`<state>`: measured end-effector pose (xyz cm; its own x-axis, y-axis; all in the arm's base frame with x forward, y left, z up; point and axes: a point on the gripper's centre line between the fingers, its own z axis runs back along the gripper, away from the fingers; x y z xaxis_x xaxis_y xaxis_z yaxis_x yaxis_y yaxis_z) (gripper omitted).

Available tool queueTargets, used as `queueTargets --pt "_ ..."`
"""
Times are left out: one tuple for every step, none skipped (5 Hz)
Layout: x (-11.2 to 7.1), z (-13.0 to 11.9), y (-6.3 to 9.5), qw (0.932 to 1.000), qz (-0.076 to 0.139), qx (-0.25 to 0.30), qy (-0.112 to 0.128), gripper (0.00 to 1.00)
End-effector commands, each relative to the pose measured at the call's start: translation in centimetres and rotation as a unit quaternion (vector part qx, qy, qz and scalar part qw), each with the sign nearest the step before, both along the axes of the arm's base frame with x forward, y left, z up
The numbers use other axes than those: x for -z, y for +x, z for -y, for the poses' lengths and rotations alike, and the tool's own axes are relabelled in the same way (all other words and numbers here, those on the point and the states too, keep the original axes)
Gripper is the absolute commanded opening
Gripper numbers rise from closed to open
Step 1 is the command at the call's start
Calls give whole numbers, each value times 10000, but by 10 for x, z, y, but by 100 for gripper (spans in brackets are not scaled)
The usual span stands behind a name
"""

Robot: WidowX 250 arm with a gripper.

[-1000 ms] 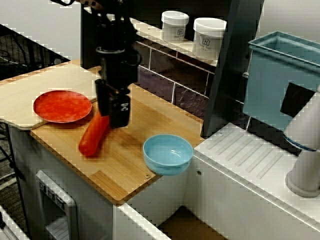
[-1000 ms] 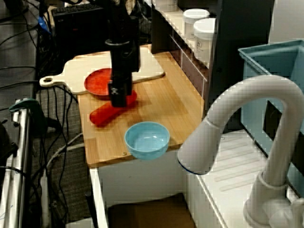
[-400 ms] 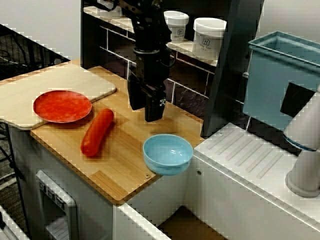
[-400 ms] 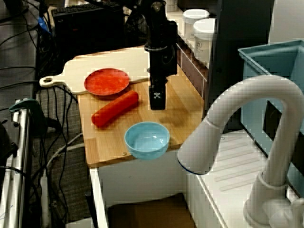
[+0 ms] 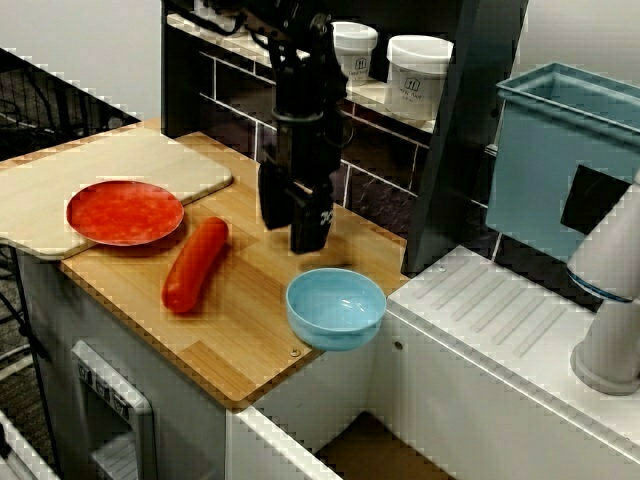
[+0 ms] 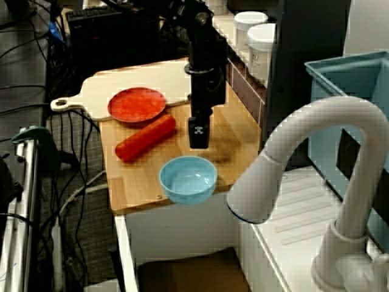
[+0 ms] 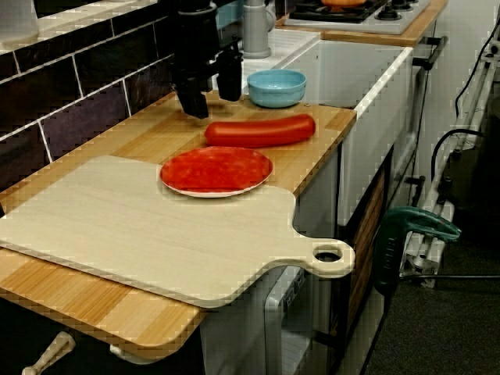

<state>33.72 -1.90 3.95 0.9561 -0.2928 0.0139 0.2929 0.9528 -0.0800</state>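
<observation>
1. Red sausage lies loose on the bamboo counter, slanting between the red plate and the blue bowl. It touches neither, and nothing grips it.
2. A second ago the black gripper stood right at the sausage's plate end, covering its tip. It has since swung away toward the tiled back wall.
3. Against the frame a moment back, it has sunk a little and drawn nearer the bowl, while sausage, plate and bowl have stayed put.
4. Seen along the counter from the board's end, the two fingers stand apart with daylight between them and hold nothing.
5. The tips seem to hang just clear of the wood behind the bowl, though no view quite settles that.
6. The plate rests on the near edge of a pale cutting board whose handle hole juts past the counter edge.
7. The bowl sits at the counter's corner, just beside a white ridged drainer.
8. Two white lidded jars stand on the ledge above the dark tiles.
9. From the sink side a white tap arches across the foreground, with a grey-blue bin behind it.
</observation>
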Motion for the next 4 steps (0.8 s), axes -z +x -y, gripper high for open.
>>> queueTargets --pt "-18 5 -9 9994 286 194 3 100" --pt "-18 12 -15 9994 236 227 -59 100" --pt "-14 26 -19 9995 180 256 -60 100" --pt "-12 42 -24 9992 145 350 -127 100"
